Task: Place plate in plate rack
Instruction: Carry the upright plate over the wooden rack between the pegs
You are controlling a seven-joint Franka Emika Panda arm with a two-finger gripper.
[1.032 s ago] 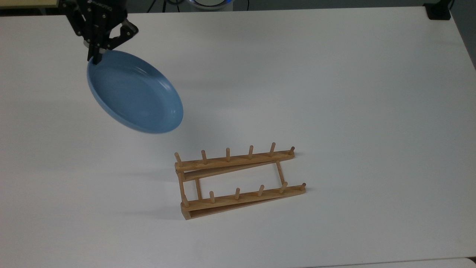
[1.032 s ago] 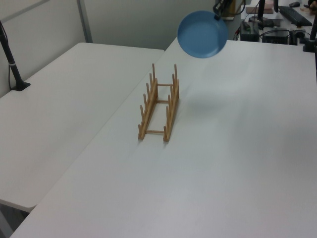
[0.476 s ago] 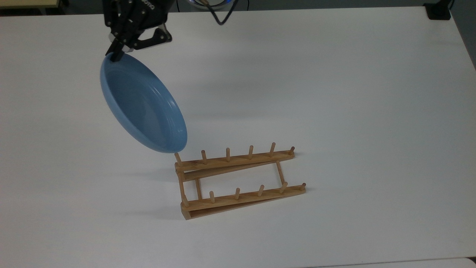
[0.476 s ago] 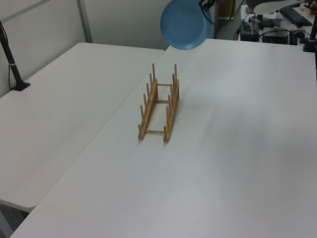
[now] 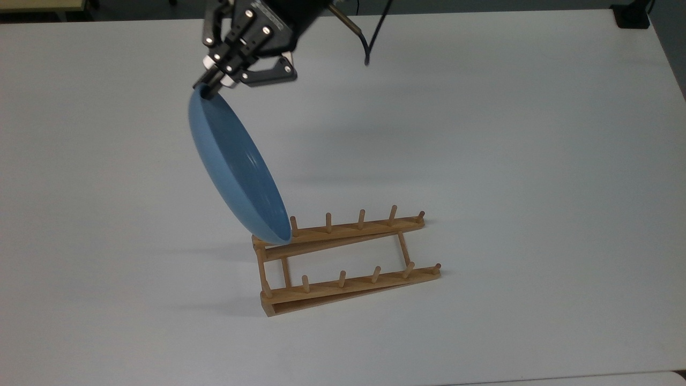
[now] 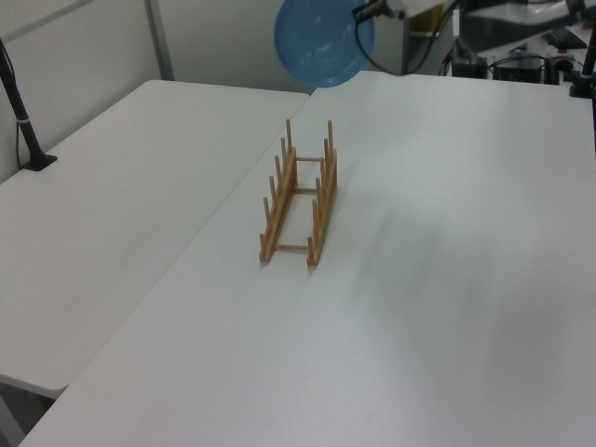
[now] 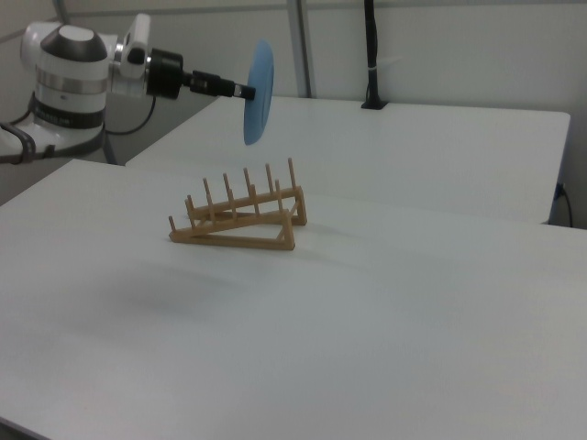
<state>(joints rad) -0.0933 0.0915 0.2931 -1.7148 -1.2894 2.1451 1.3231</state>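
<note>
Above the white worktop (image 5: 482, 134), toward the top view's left, the end effector (image 5: 210, 86) is clamped on the upper rim of the plate (image 5: 236, 166), one dark finger (image 5: 206, 91) lying against the plate's inner face. The light-blue plate hangs in the air, tipped steeply onto its edge, its hollow side turned toward the top view's right. In the top view its lowest edge overlaps the left end of the rack's far rail, but the right view shows it well above the pegs and touching nothing but the end effector.

The plate rack (image 5: 343, 262) stands on the worktop below and to the right of the plate in the top view, two pale wooden rails set at a slight slant, joined by thin crossbars, each with a row of short upright pegs.

In the left view, the plate (image 6: 321, 42) appears as a nearly full disc high above the far end of the rack (image 6: 300, 196), with the end effector (image 6: 365, 11) at its right rim.

In the right view, the arm reaches in from the left, the end effector (image 7: 246, 92) gripping the plate (image 7: 259, 92), which is seen almost edge-on and upright, above the rack (image 7: 240, 215).
</note>
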